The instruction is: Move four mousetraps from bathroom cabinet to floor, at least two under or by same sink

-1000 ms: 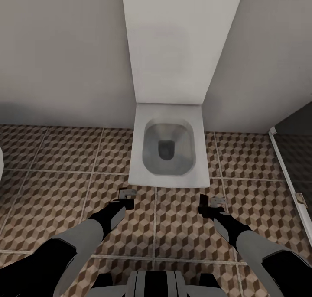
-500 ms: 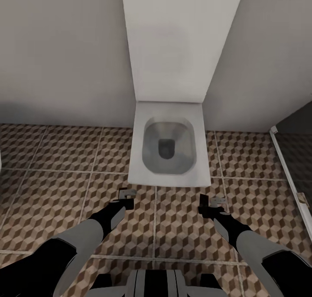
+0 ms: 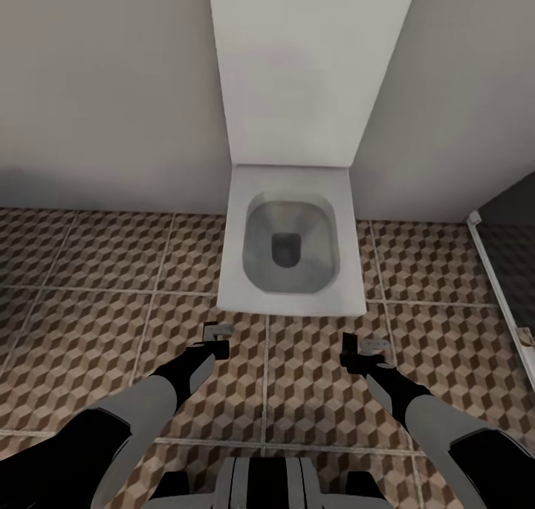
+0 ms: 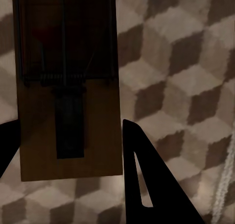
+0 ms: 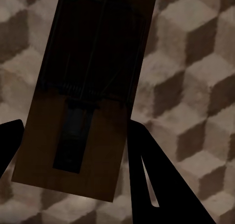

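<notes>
Two mousetraps are held above the cube-patterned bathroom floor [image 3: 89, 323]. My left gripper [image 3: 216, 339] is shut on one mousetrap [image 4: 68, 87], a tan wooden board with a dark spring and bar, gripped by its long edges between the fingers [image 4: 147, 185]. My right gripper [image 3: 362, 350] is shut on another mousetrap [image 5: 88, 96] in the same way, this board tilted a little between the fingers [image 5: 156, 180]. In the head view both traps [image 3: 217, 331] [image 3: 374, 342] show edge-on at the gripper tips. The cabinet and the sink are out of view.
A white wall-hung toilet [image 3: 291, 250] with an open bowl stands straight ahead, just beyond both grippers, under a white panel [image 3: 297, 70] on the grey wall. A glass shower screen with a white frame [image 3: 501, 286] runs along the right. Open tiled floor lies to the left.
The whole head view has shifted a little, so the camera moved; a white edge at the far left has left the picture. Both arms and their mousetraps hold the same pose.
</notes>
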